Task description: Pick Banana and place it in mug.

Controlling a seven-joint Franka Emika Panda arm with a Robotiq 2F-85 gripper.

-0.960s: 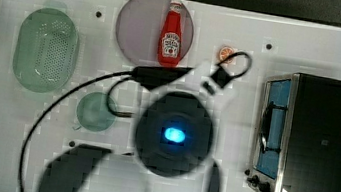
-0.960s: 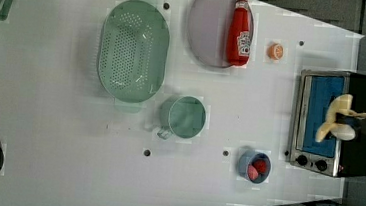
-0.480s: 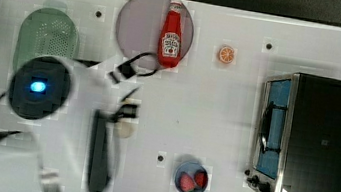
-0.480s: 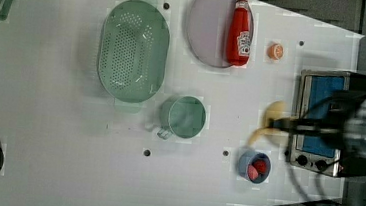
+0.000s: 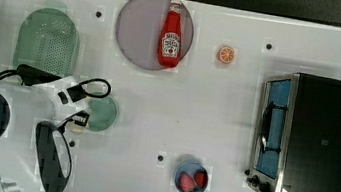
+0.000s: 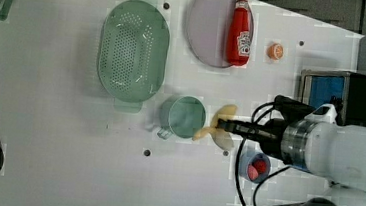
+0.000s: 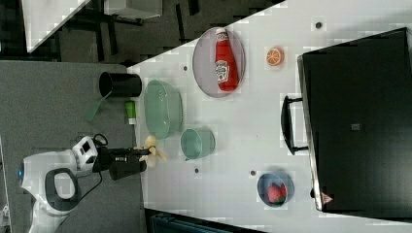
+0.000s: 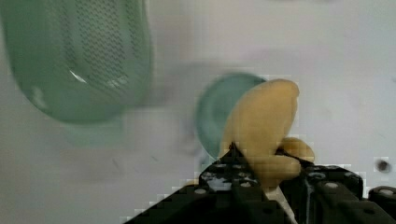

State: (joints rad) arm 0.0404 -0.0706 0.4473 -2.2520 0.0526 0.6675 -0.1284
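Gripper (image 6: 223,125): clamped on the banana (image 6: 217,128), carried above the table.
Mug (image 6: 186,116): upright, mouth open, below the banana.
Offset: banana about over the mouth.
Next, likely: open the fingers, let the banana drop into the mug.

In the left view, the mug (image 6: 186,117) sits just left of the end effector (image 6: 223,126), the colander (image 6: 133,51) farther upper-left, on the counter (image 6: 57,137).

My end effector (image 6: 225,126) gripped the banana (image 6: 217,128) about over the green mug (image 6: 183,116), on the left view's right, above the white tabletop (image 6: 57,137).
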